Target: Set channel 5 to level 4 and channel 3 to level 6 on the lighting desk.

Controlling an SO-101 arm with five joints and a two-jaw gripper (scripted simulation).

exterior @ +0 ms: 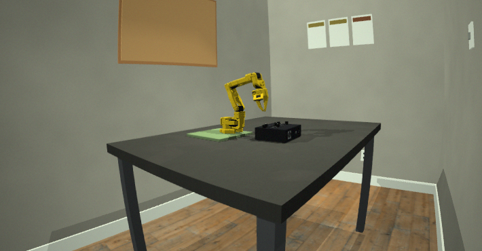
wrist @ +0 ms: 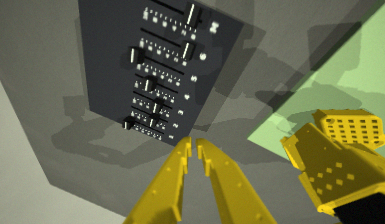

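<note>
From across the room the fader knobs on the lighting desk (exterior: 278, 133) are only small bumps, and their levels cannot be read. The wrist view shows the sliders, but the channel numerals beside them are too blurred to make out, and the desk's upper end is cut off at the frame's top. The gripper (exterior: 263, 106) hangs in the air with its jaws closed on nothing, tips nearly meeting (wrist: 192, 145). The desk sits below and just ahead of those tips, well apart from them. Behind the gripper lies the green mat (exterior: 207, 135) under the arm's base. Bare dark table (exterior: 237, 169) spreads wide from the desk towards the front and right.
</note>
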